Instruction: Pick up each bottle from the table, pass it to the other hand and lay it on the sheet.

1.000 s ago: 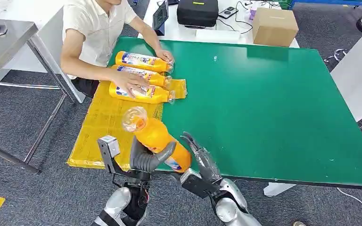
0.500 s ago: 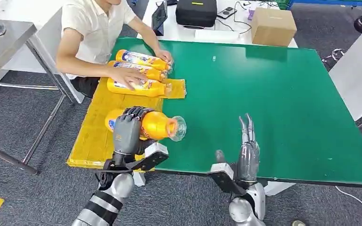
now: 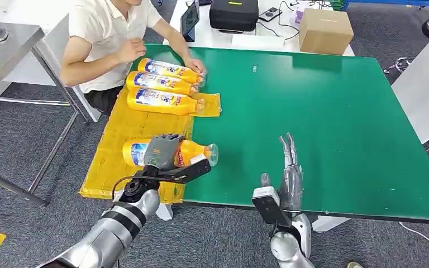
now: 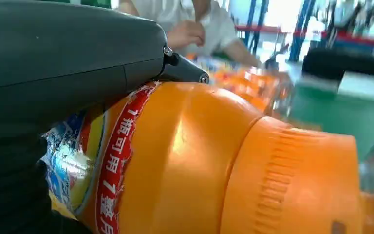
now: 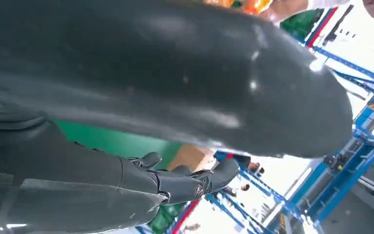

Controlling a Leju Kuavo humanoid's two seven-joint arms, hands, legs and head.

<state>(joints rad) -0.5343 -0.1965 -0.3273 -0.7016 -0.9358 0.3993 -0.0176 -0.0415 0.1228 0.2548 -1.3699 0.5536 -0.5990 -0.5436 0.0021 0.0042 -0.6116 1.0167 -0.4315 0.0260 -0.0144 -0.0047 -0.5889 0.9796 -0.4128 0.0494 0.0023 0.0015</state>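
Note:
My left hand (image 3: 160, 151) grips an orange bottle (image 3: 192, 152) that is on its side above the yellow sheet (image 3: 117, 131), its clear cap end pointing right over the green table. The left wrist view shows the same bottle (image 4: 214, 165) up close, with my fingers (image 4: 68, 58) wrapped over it. Three more orange bottles (image 3: 165, 85) lie side by side at the sheet's far end. My right hand (image 3: 289, 173) stands over the table's near edge, fingers straight and apart, holding nothing; its dark fingers (image 5: 175, 180) show in the right wrist view.
A person (image 3: 109, 33) sits at the table's far left corner, one hand on the farthest bottle and the other raised. The green table (image 3: 324, 123) stretches right. A cardboard box (image 3: 325, 30) and a black case (image 3: 233, 14) stand on the white table behind.
My left hand has lowered the bottle over the sheet. The person has lifted one hand off the bottles. My right hand has moved up and to the right.

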